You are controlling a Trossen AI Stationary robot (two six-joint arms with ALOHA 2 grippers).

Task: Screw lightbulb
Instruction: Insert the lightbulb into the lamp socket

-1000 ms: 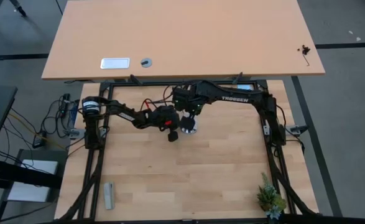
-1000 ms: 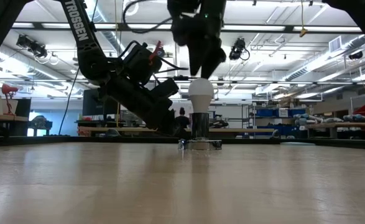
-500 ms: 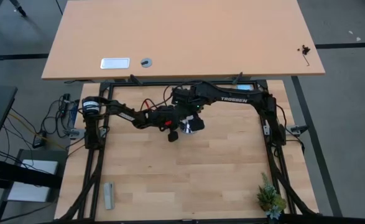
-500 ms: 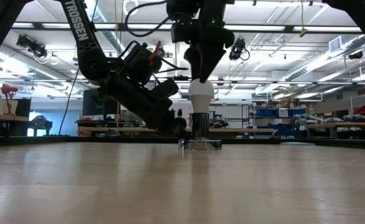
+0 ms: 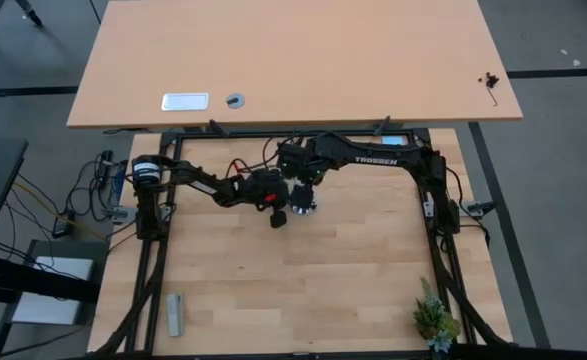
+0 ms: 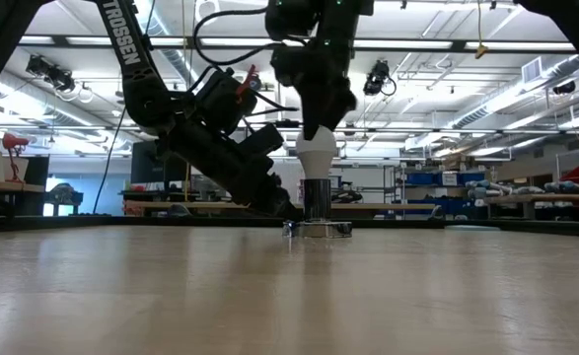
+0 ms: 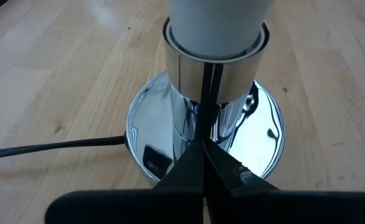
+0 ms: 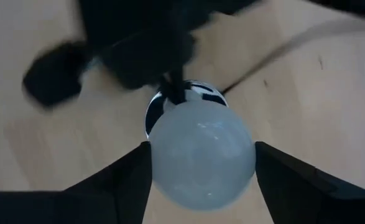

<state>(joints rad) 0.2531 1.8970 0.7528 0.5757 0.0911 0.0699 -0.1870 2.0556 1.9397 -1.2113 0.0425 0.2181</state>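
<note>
The white frosted lightbulb (image 8: 201, 155) stands upright with its neck in the silver socket (image 7: 213, 74), which rises from a round mirror base (image 7: 160, 152) with a black cord (image 7: 45, 148). The bulb also shows in the low view (image 6: 317, 160). My right gripper (image 8: 201, 155) comes down from above and is part open around the bulb; it also shows in the low view (image 6: 317, 133) and the high view (image 5: 304, 200). My left gripper (image 7: 202, 146) is shut, low at the socket's foot, on its left side (image 5: 293, 207). My right gripper pinches the bulb's rounded upper part between its two fingers (image 8: 123, 183), one on each side (image 8: 252, 155). The fingers point down from above. The bulb stands upright, its neck (image 6: 317, 176) in the socket. My left gripper's shut fingertips (image 7: 198, 155) rest on the mirror base right at the foot of the socket stem (image 7: 202, 134). They come slanting down from the table's left side.
A small green plant (image 5: 435, 320) stands at the near right corner and a grey flat piece (image 5: 175, 314) lies near the near left edge. A larger tan table (image 5: 293, 60) stands beyond the far edge.
My right gripper has come down over the bulb, from just above its top to around its rounded upper part, and has turned about its upright axis. The bulb, socket and left gripper have stayed in place.
</note>
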